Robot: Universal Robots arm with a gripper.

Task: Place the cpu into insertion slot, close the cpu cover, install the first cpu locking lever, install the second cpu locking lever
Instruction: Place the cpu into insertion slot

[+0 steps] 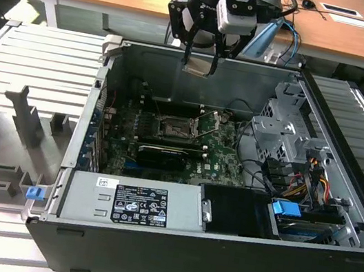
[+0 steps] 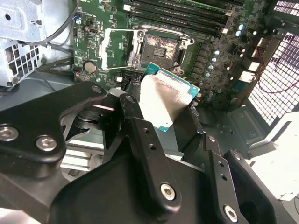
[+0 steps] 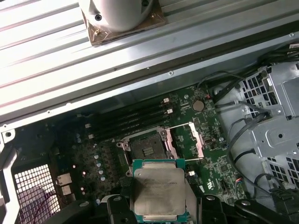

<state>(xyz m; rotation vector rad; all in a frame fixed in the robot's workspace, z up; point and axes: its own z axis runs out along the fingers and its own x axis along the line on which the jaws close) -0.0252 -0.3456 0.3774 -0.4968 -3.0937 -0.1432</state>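
My gripper point(image 1: 200, 61) hangs above the back edge of the open computer case, shut on the cpu point(image 1: 197, 67), a flat silver-grey square with a green rim. In both wrist views the cpu point(image 2: 166, 95) point(image 3: 159, 189) sits between the black fingers point(image 2: 140, 126), well above the board. The insertion slot point(image 1: 176, 128) point(image 2: 161, 46) point(image 3: 145, 148) is a bare black socket in the middle of the green motherboard point(image 1: 223, 160). The cpu cover point(image 2: 117, 49) point(image 3: 187, 140) is swung open and stands beside the socket.
A grey power supply point(image 1: 132, 201) lies along the case's front edge, a long black card point(image 1: 165, 154) just behind it. A metal drive cage point(image 1: 288, 126) with cables and a blue connector point(image 1: 286, 211) is at the exterior view's right. Grey fixtures point(image 1: 24, 117) stand outside at the left.
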